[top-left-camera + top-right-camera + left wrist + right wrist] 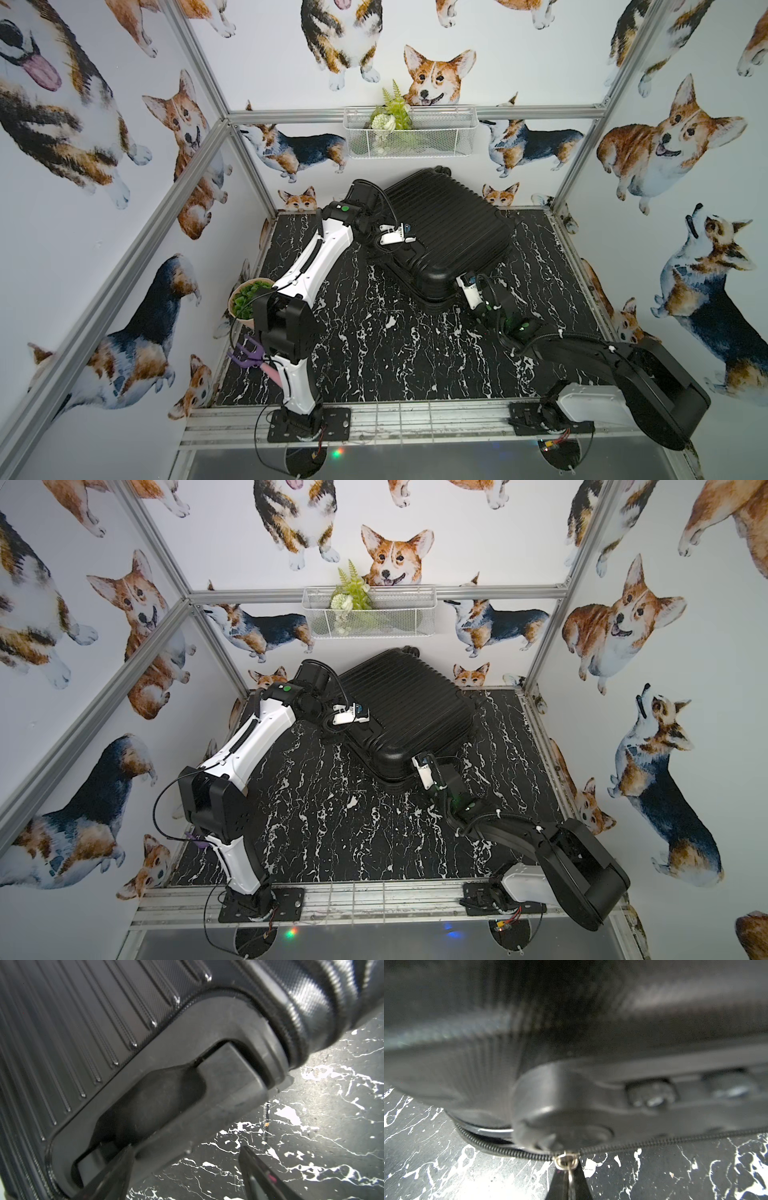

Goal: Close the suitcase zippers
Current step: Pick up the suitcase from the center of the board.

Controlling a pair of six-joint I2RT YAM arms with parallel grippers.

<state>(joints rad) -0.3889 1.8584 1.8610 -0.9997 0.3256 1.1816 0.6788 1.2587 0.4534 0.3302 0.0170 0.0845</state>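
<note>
The black ribbed suitcase lies flat at the back of the marble table. At its left side my left gripper stands open astride the moulded handle. One finger sits in the handle's recess, the other outside over the table. My right gripper is at the near right corner, shut on the metal zipper pull. On one side of the slider the zipper track is joined. On the other side it gapes apart below a round moulded foot.
A potted green plant and a purple tool stand at the table's left edge beside the left arm. A white wire basket with greenery hangs on the back wall above the suitcase. Metal frame posts bound the black marble table.
</note>
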